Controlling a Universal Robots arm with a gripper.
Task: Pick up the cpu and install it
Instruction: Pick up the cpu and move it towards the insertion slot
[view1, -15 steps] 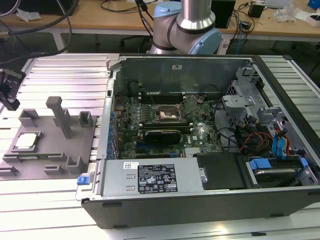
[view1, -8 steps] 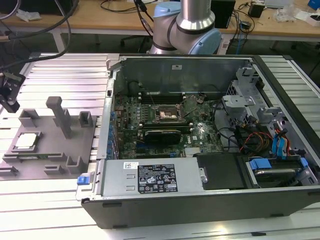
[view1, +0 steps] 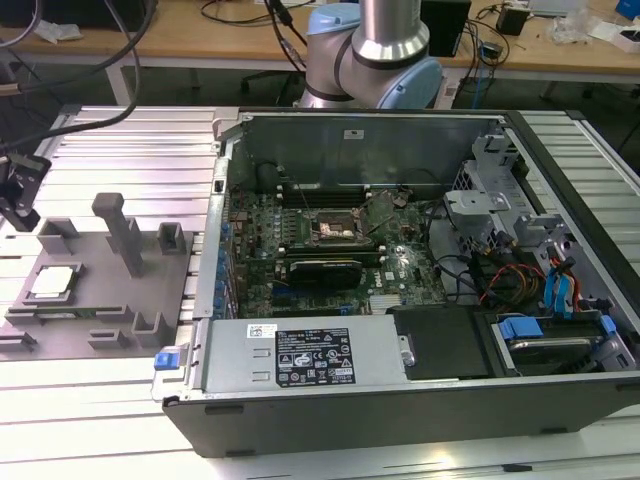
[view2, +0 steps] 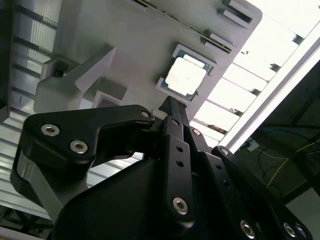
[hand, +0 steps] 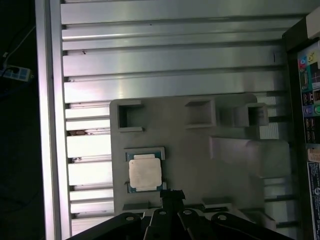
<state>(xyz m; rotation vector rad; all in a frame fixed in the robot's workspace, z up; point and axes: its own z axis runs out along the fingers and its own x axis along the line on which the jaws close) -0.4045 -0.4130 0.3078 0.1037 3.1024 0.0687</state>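
The cpu (hand: 145, 171) lies flat in its seat on the grey fixture (hand: 200, 170), on the ribbed metal surface (hand: 150, 55); I judge it light, stiff, thin and easily marred, best taken by two opposite rims. The claw (hand: 172, 193) hovers just beside it in the first wrist view, tips drawn together, holding nothing. The exterior view adds the open computer case (view1: 400, 375) and its dark socket (view1: 330, 228), well apart toward the exterior view's right.
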